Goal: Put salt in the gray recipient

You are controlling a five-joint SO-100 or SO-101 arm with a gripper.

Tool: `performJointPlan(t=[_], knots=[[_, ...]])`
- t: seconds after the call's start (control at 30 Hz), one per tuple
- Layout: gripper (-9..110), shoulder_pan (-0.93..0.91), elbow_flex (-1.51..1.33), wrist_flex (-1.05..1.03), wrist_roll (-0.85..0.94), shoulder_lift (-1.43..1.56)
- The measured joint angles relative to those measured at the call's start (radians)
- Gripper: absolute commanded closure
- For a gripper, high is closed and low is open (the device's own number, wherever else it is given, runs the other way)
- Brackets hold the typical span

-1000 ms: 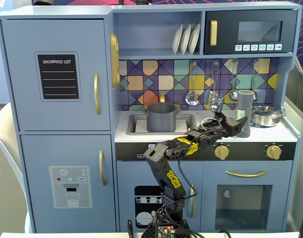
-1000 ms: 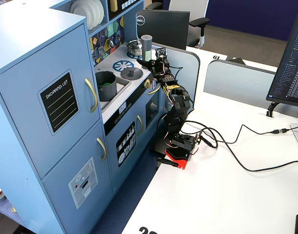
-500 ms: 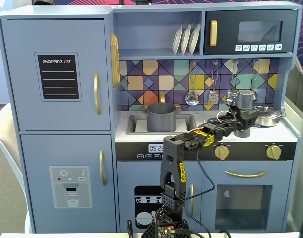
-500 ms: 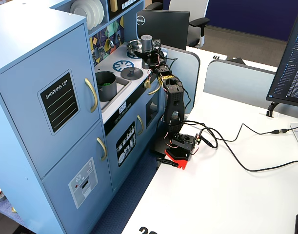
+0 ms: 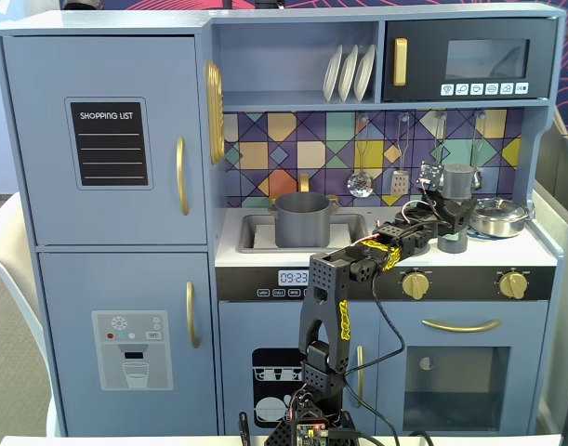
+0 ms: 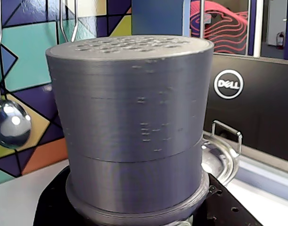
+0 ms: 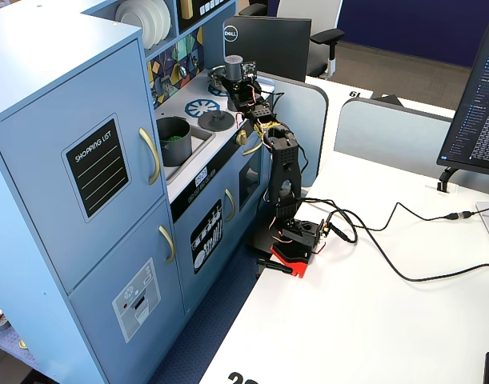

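The salt shaker [image 5: 457, 179] is a gray cylinder with small holes in its flat top. It stands upright in my gripper [image 5: 455, 201], on the stovetop at the right of the toy kitchen. In the wrist view the shaker [image 6: 134, 122] fills the frame, with the black jaws of my gripper [image 6: 134, 209] closed around its middle. It also shows in the other fixed view [image 7: 233, 66]. The gray pot [image 5: 303, 219] sits in the sink to the left of the gripper, with green contents visible from the side [image 7: 174, 140].
A gray lid [image 5: 453, 243] lies on the stovetop under the gripper. A steel pan [image 5: 499, 216] sits at the right. Ladles [image 5: 361, 182] hang on the tiled back wall. Shelf and microwave [image 5: 469, 60] overhang the counter.
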State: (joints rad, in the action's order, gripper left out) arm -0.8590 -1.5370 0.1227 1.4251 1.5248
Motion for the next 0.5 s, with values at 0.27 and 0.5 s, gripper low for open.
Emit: performJointPlan(t=[0.27, 0.5], knots=[[102, 0.012, -0.002, -0.109, -0.161, 0.179], [101, 0.227, -0.002, -0.357, -0.606, 0.471]])
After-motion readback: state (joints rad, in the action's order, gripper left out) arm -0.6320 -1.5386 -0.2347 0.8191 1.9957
